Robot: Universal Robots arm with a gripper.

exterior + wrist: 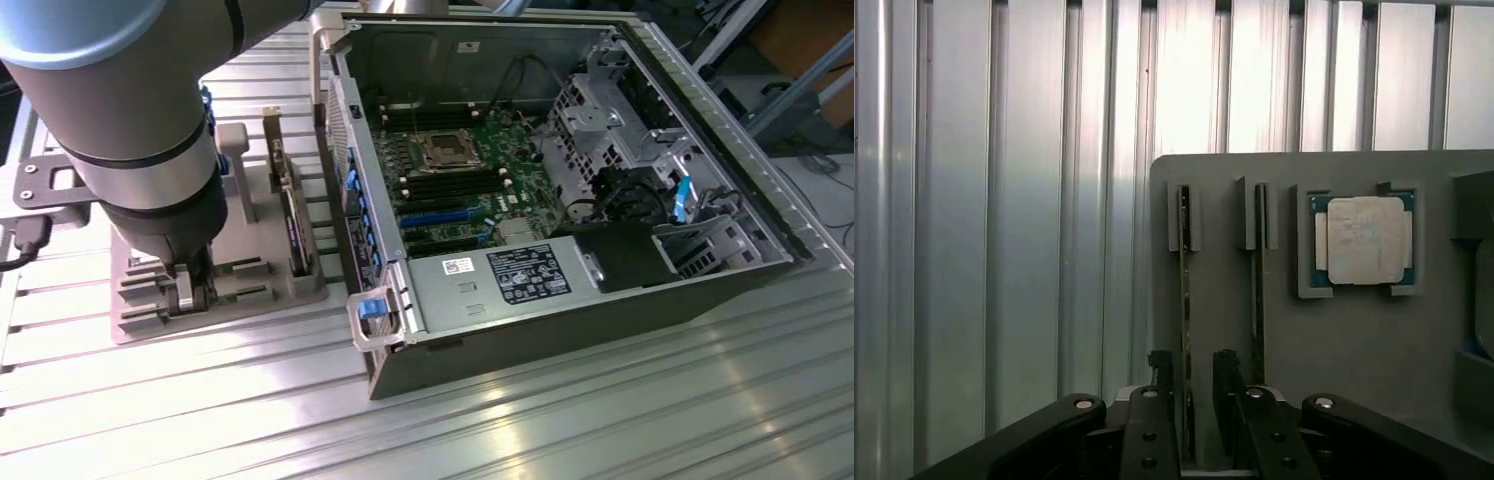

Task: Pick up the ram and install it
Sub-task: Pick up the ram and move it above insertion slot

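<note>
Two ram sticks stand on edge in slots of a grey holder [1374,340]. In the wrist view one ram stick [1184,290] runs between my fingers, and the second ram stick [1258,290] stands in the neighbouring slot just outside them. My gripper [1194,395] is open and straddles the first stick, one finger [1162,395] close against it and the other finger [1226,390] a small gap away. In the exterior view my gripper [187,292] is lowered onto the holder [240,305], beside the open computer case [534,190].
A square silver CPU chip [1366,240] lies in a recess of the holder near the sticks. A dark expansion card [288,205] stands upright in the holder towards the case. The motherboard [461,175] lies exposed inside the case, with its power supply [514,275] at the front. Everything rests on a ribbed metal table [601,410].
</note>
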